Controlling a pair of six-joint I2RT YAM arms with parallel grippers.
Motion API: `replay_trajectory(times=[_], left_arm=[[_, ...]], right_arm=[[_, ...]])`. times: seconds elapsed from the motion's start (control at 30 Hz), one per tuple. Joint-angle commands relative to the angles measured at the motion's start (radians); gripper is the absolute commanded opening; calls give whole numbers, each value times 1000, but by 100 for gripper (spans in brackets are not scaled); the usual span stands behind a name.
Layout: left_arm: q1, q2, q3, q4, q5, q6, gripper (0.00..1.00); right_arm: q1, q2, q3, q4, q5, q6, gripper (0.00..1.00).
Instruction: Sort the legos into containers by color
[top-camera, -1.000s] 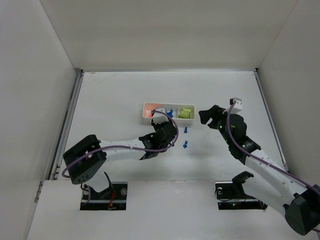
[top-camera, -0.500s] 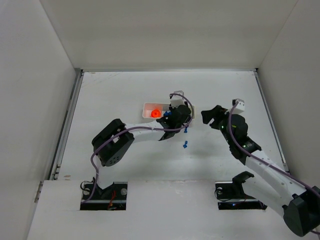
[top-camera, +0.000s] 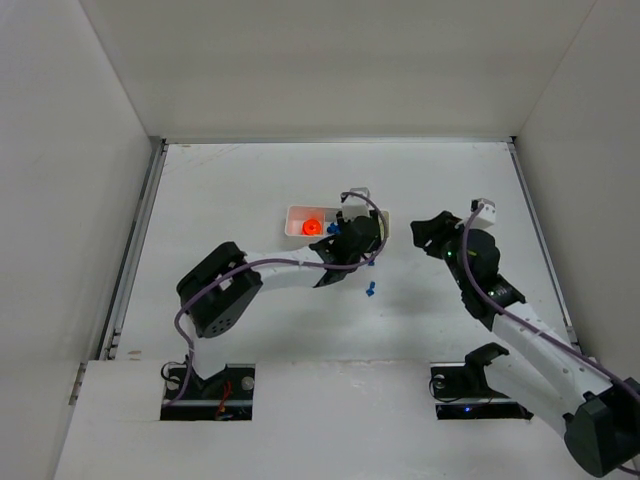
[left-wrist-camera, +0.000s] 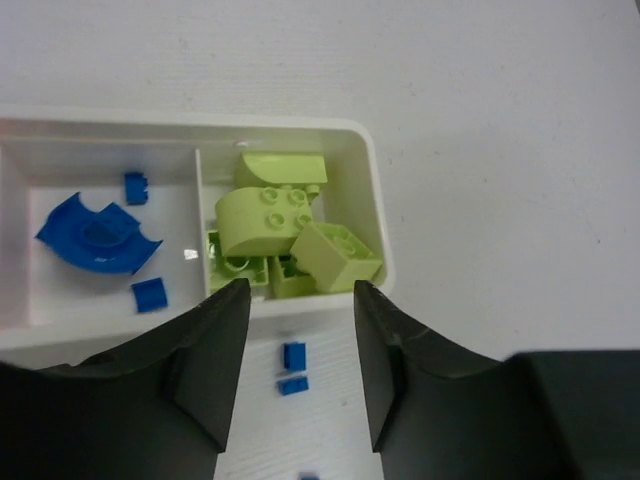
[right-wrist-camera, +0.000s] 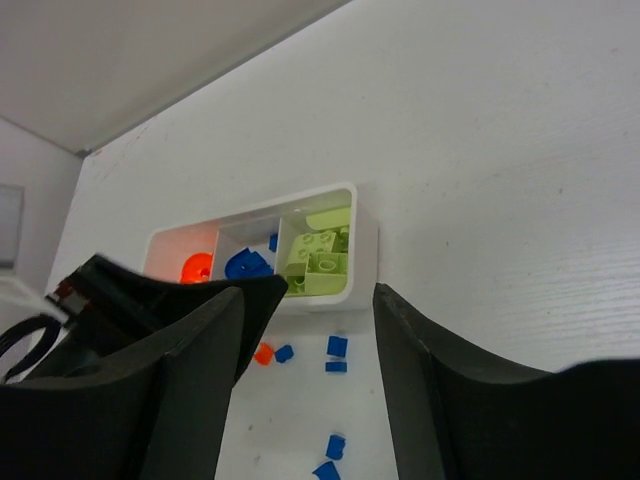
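"What's the left arm (top-camera: 270, 268) doing?"

"It's stretching forward and across to the right, keeping low. The left gripper (left-wrist-camera: 296, 298) is pointing forward and slightly down, its jaws standing apart and gripping nothing."

"And the right arm (top-camera: 505, 305)?"

"It's leaning forward with its elbow bending. The right gripper (right-wrist-camera: 308, 300) is angling left, fingers half open and closing, empty too."

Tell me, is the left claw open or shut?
The left claw is open: its fingers stand apart in its wrist view, nothing held between them.

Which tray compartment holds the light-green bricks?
The end compartment on the right arm's side; the middle one holds blue pieces, the other end an orange disc.
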Motion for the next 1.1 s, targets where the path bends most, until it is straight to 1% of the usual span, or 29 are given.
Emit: replay_trajectory(times=[0.0, 0.1, 0.17, 0.3, 0.37, 0.43, 0.53, 0.63, 0.77, 0.83, 0.87, 0.9, 1.07], left_arm=[[-49, -158, -99, 41, -63, 90, 41], [-98, -237, -240, 76, -106, 133, 37], [-118, -277, -331, 95, -133, 135, 37], [-126, -371, -489, 124, -190, 107, 37], [-109, -452, -570, 138, -198, 83, 37], [-66, -567, -653, 139, -181, 54, 37], [-8, -717, -739, 120, -158, 35, 37], [40, -837, -805, 95, -150, 23, 37], [106, -960, -857, 75, -118, 23, 39], [133, -1012, -870, 66, -100, 29, 40], [141, -1037, -879, 63, -92, 29, 40], [150, -1057, -888, 61, -86, 29, 41], [173, -1114, -909, 41, -57, 14, 41]], right_arm=[[4, 30, 14, 50, 7, -1, 50], [27, 64, 29, 43, 10, -12, 35], [56, 80, 46, 29, 27, -19, 29], [168, 139, 81, 4, 45, -67, 26], [243, 175, 94, 1, 50, -87, 26], [327, 234, 117, -3, 53, -113, 26], [395, 338, 156, -3, 38, -136, 26], [415, 459, 199, 0, 0, -162, 27], [412, 611, 253, 21, -79, -207, 38], [405, 668, 278, 32, -100, -228, 45], [405, 691, 287, 38, -99, -243, 48], [406, 712, 296, 43, -90, -259, 49], [408, 792, 325, 106, -19, -305, 51]])
